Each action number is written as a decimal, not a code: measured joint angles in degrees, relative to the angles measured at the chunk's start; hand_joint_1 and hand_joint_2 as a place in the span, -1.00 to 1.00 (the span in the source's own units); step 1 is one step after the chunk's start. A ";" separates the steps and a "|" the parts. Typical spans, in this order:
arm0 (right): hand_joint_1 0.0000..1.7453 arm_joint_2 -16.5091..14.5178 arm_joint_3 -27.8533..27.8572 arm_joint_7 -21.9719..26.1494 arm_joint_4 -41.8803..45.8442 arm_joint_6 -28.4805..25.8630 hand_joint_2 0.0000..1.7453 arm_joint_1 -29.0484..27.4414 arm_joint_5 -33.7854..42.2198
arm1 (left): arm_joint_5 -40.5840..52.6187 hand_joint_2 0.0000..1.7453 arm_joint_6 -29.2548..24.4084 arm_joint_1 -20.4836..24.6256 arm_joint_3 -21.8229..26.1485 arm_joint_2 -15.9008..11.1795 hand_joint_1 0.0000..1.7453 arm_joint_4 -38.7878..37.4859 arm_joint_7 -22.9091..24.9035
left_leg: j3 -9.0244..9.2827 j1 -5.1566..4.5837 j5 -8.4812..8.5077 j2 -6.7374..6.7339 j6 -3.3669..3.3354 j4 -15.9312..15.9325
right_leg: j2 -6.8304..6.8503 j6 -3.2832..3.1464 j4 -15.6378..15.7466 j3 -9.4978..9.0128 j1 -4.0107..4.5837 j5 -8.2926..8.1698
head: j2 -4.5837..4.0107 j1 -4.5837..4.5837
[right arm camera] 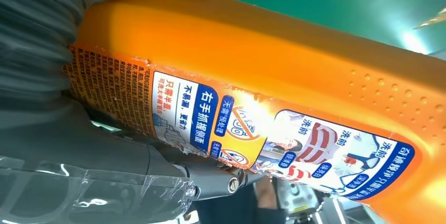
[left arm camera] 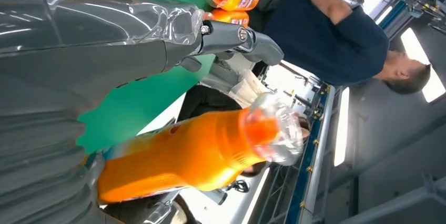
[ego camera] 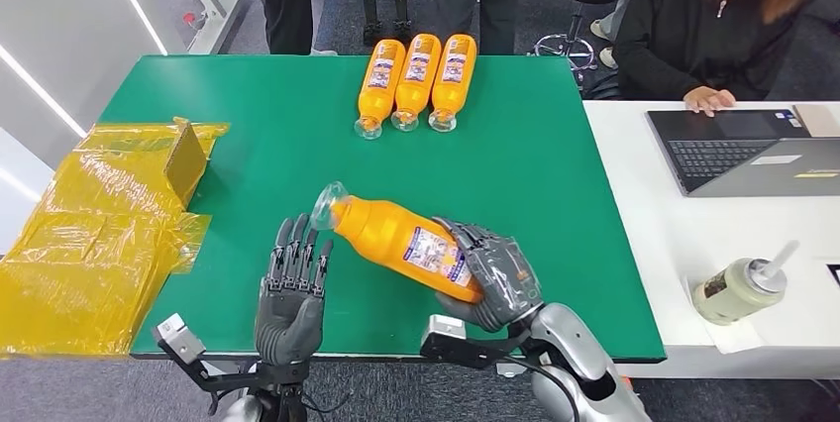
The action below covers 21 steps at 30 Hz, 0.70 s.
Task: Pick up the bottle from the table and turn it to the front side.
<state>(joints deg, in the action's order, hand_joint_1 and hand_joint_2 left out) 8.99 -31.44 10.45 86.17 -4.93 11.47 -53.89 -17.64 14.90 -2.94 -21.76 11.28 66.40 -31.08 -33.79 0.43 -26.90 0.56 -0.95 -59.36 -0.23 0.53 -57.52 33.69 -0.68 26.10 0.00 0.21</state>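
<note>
- Head view: orange plastic detergent bottle (ego camera: 401, 239), glossy, clear-capped, lies tilted in the right hand (ego camera: 495, 273), whose fingers wrap its labelled base end. The cap end points just beyond the left hand's (ego camera: 293, 288) fingertips; that hand's fingers stand straight and apart, empty. Three matching bottles (ego camera: 416, 80) lie side by side far past the fingers on the green tabletop (ego camera: 267, 115); a cardboard box covered in crinkled yellow tape lies leftward.
- Left wrist view: bottle's clear cap (left arm camera: 273, 129) sits past the thumb, untouched.
- Right wrist view: printed blue-and-white label (right arm camera: 252, 134), edges peeling, against the clamped fingers.
</note>
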 joint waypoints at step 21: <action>1.00 -9.96 -4.98 -3.49 -0.73 3.42 1.00 -2.34 -1.02 | -0.35 1.00 0.98 5.28 -2.89 0.64 -1.00 -4.30 1.76 | -0.02 0.02 0.00 0.00 0.01 0.00 | -0.01 0.00 -0.01 0.06 0.00 0.01 | 0.00 0.00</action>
<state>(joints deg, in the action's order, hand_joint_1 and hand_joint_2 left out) -0.97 -36.42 6.96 85.43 -1.51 9.12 -54.90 -17.99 15.87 2.34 -24.65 11.92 62.11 -29.32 -33.81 0.45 -26.90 0.55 -0.94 -59.36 -0.23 0.52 -57.53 33.75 -0.68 26.10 0.00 0.21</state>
